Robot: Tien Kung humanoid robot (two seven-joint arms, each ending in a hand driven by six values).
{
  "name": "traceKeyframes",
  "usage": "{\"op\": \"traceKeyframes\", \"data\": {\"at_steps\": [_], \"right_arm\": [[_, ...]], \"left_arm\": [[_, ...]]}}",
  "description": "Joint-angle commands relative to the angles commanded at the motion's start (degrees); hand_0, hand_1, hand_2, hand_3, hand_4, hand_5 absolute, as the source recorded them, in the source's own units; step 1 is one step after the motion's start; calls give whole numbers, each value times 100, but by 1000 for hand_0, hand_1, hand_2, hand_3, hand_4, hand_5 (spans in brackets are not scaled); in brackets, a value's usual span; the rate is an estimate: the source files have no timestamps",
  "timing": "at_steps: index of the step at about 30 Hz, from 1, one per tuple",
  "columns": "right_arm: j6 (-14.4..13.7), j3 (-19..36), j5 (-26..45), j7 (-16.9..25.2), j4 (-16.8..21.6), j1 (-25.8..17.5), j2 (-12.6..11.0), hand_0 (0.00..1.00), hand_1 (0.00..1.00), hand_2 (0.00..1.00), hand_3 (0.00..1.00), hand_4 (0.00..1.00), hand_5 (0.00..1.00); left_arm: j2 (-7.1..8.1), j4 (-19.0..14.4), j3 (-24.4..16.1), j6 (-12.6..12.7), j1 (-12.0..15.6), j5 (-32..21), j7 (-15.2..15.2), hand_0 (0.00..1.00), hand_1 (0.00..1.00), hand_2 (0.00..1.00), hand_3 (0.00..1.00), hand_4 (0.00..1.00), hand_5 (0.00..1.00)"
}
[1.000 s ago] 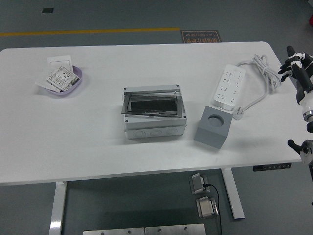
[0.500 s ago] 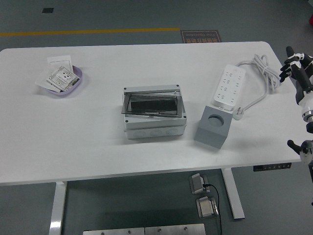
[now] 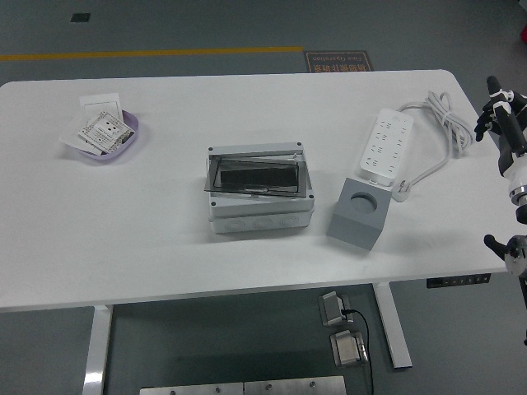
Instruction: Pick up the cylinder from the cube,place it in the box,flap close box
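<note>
**right hand drawing off the counter, box shut, cube hole empty**

the right hand (image 3: pixel 497 111) sits at the 3 o'clock edge of the white counter (image 3: pixel 165 206), and over the last second it has slid further out toward that edge, so less of it shows now. whether its fingers are spread or curled cannot be told from here; nothing is seen in its grasp. the left hand is out of view.

the grey cube (image 3: pixel 359 213) stands at about 4 o'clock from the counter's middle, its round hole empty, so the cylinder is no longer on it. the cylinder itself is not visible; it is likely inside the box (image 3: pixel 258 188), whose smoky flap lies down over the opening. neither box nor cube has shifted.

the retreat reads as the task finishing. a power strip (image 3: pixel 385 148) lies just beyond the cube, and a purple dish (image 3: pixel 128 144) of cards sits at 10 o'clock.
</note>
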Motion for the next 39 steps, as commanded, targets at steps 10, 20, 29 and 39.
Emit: {"op": "traceKeyframes", "data": {"at_steps": [10, 20, 29, 39], "right_arm": [[4, -29, -24, -28, -3, 5, -2, 101, 136, 182, 208, 874, 778], [-31, -54, -80, -43, 0, 2, -6, 82, 105, 165, 189, 872, 804], [-42, -103, -74, -43, 0, 5, -8, 29, 49, 124, 151, 873, 826], [-45, -202, -72, -35, -3, 6, -13, 19, 37, 121, 145, 867, 833]], "left_arm": [[-2, 0, -10, -1, -6, 12, -2, 601, 670, 601, 591, 635, 269], [3, 0, -24, -1, 0, 31, -8, 601, 670, 601, 591, 635, 269], [1, 0, -10, -2, -4, 31, -8, 601, 670, 601, 591, 635, 270], [5, 0, 13, -3, 3, 14, -8, 601, 670, 601, 591, 635, 270]]}}
